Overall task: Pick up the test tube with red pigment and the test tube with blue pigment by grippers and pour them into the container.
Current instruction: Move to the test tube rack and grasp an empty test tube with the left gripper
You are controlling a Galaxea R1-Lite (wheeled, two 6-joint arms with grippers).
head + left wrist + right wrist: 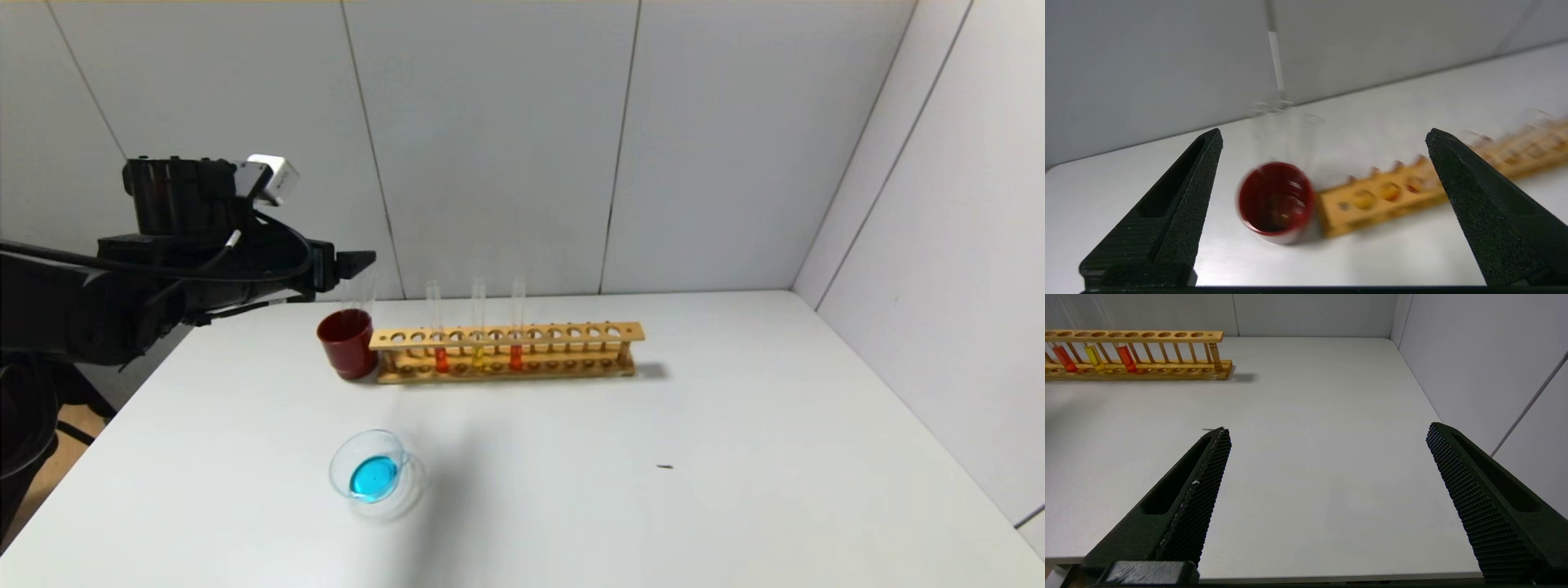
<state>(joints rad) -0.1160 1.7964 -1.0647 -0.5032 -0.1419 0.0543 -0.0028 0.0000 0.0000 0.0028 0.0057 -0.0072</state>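
Left jaws point(1323, 141) wide, above red cup point(1275, 202)

Wooden rack point(1133, 355) is running off the right wrist view's edge. Red cup point(1276, 202) and clear tubes point(1280, 122) inside it are smearing, contents unreadable.

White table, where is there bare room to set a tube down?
The white table lies bare right of the wooden tube rack and between it and the clear glass dish. It's crowded where the dark red cup touches the rack, under the open left gripper.
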